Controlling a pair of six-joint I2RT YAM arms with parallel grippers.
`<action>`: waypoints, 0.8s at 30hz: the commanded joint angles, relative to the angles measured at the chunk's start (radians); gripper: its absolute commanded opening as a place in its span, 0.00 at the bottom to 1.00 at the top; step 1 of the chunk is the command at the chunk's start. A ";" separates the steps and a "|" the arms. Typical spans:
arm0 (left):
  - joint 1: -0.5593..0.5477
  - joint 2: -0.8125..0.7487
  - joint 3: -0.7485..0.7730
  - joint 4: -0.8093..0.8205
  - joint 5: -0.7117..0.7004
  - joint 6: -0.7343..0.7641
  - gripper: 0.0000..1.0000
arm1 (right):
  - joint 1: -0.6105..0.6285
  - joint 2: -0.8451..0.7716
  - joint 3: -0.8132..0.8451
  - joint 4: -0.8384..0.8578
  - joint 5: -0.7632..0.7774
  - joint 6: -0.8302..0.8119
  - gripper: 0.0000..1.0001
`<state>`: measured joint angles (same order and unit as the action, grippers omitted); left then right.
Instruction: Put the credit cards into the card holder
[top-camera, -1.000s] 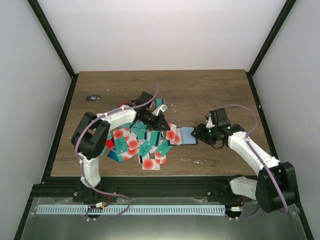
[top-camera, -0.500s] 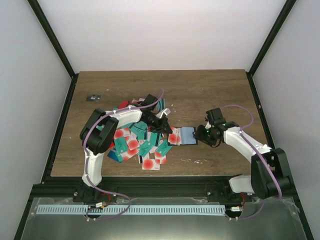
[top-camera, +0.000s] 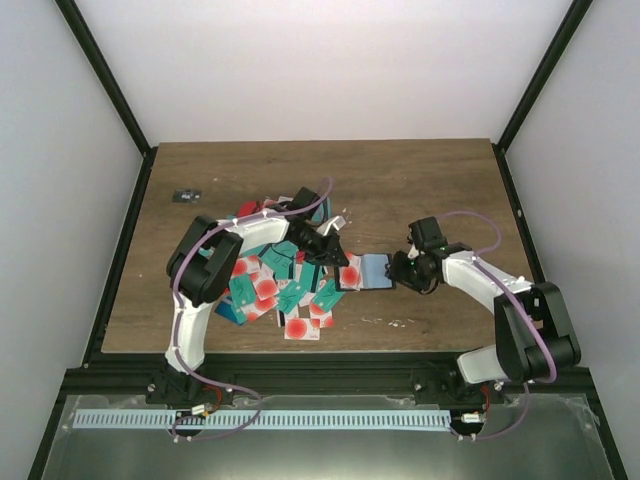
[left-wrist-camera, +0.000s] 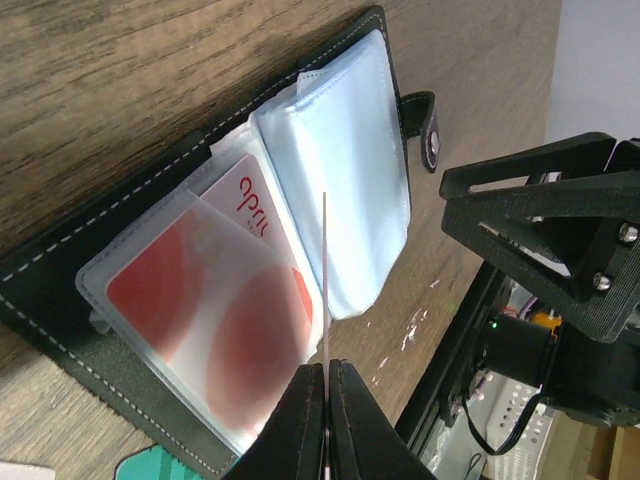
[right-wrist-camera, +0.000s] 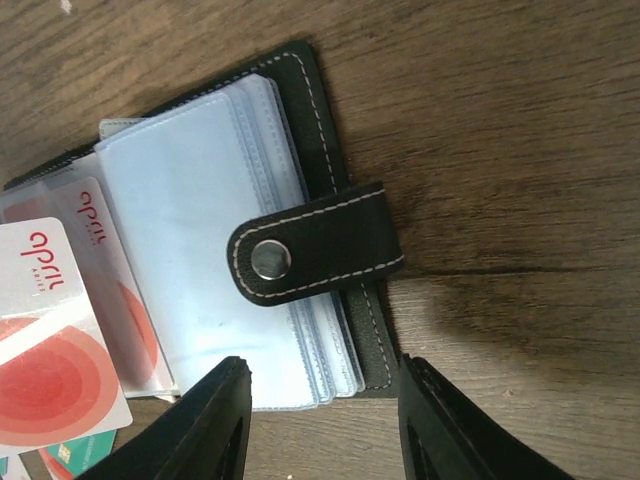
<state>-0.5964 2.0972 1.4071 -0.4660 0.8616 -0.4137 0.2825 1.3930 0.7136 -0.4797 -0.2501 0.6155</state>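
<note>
**Q:** How far had the filling of the card holder got?

**A:** The holder was recorded lying open on the table, just right of the heap of credit cards. At least two white, red-circle cards were seen seated in the clear sleeves on its left side. The top light-blue page on the right appeared empty. Most cards were judged not yet loaded, so the task was put at an early stage.

**Q:** And the end effectors?

**A:** The left gripper was noted clenched on a single card, seen edge-on and poised over the holder's fold. The right gripper was noted part-open, with its jaws set either side of the holder's right edge by the snap tab. Nothing was grasped there, and contact could not be determined.
</note>
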 joint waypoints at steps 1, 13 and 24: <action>-0.006 0.043 0.034 -0.021 0.026 0.026 0.04 | -0.011 0.015 -0.015 0.030 0.004 -0.016 0.42; -0.011 0.076 0.069 -0.028 0.044 0.035 0.04 | -0.011 0.041 -0.023 0.053 -0.009 -0.026 0.41; -0.016 0.105 0.089 -0.028 0.047 0.030 0.04 | -0.011 0.063 -0.018 0.061 -0.015 -0.037 0.41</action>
<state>-0.6056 2.1746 1.4693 -0.4931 0.8921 -0.3916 0.2825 1.4464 0.6994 -0.4351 -0.2615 0.5941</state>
